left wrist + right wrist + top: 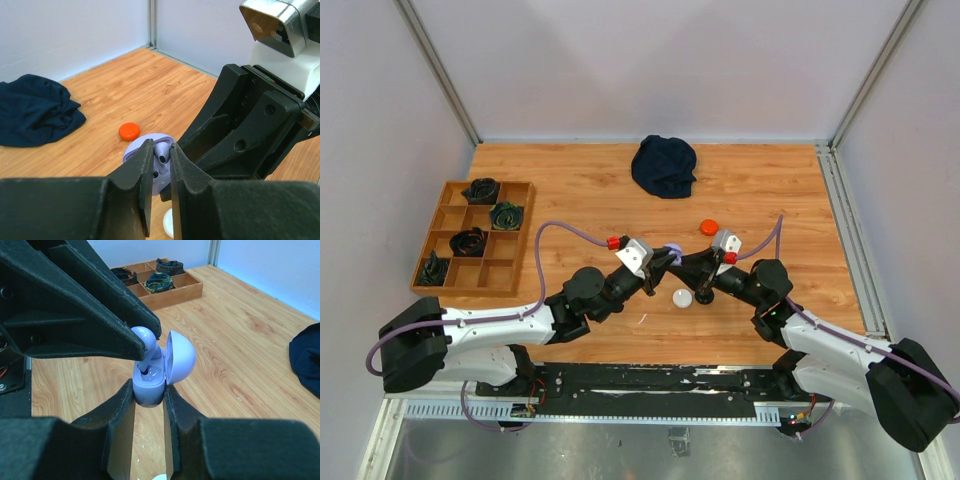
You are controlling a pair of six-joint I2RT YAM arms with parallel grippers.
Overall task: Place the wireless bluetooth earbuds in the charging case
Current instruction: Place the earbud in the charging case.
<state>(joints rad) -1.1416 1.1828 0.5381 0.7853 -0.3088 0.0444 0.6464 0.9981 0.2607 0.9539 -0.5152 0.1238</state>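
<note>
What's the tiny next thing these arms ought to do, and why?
Probably ease the purple earbud down a touch so it slides into its socket. The left jaws pinch the bud right over the purple case, whose lid stands open, and the right jaws clamp the case from both sides.

My left gripper (160, 148) and right gripper (149, 391) are black. The earbud (143, 335) and the charging case (178, 357) are light purple. The table (570, 180) is brown with wood stripes. From the charging case, a dark blue cloth (664, 165) is at twelve o'clock, an orange disc (708, 226) at two, a white disc (682, 297) at six.
</note>
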